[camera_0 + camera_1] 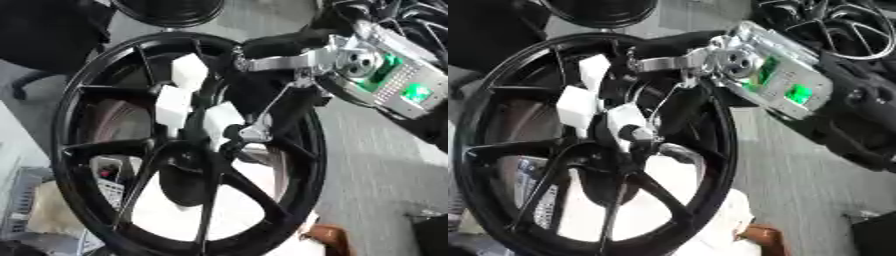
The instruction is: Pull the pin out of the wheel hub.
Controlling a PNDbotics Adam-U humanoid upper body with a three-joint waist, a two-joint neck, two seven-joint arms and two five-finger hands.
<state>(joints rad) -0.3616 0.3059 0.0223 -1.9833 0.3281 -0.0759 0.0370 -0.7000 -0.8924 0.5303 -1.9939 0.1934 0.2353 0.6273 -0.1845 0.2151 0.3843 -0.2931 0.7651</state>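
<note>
Left eye view: black spoked wheel hub (188, 145) lies roughly flat, filling frame centre-left. Right arm (385, 75) enters from 2 o'clock; silver wrist housing with a green-lit board sits just outside the rim, forearm angled down-left toward the hub centre. Right hand (241, 131) reaches across the rim into the spoke area, dark fingers pointing toward 7 o'clock, fingertips at the hub's centre where the spokes meet. Fingers look curled around a small dark part there, but whether that part is the pin is not clear, and the grip itself is partly hidden by the spokes, so cannot tell how far closed the hand is. Three white blocks (188, 70) sit clustered between the spokes at about 11 o'clock of the centre, the lowest one just beside the fingertips. Thin silver linkage (667, 102) runs from the wrist bracket down to the fingers. Second dark wheel (171, 10) at 12 o'clock edge. Left hand not seen in either view.
</note>
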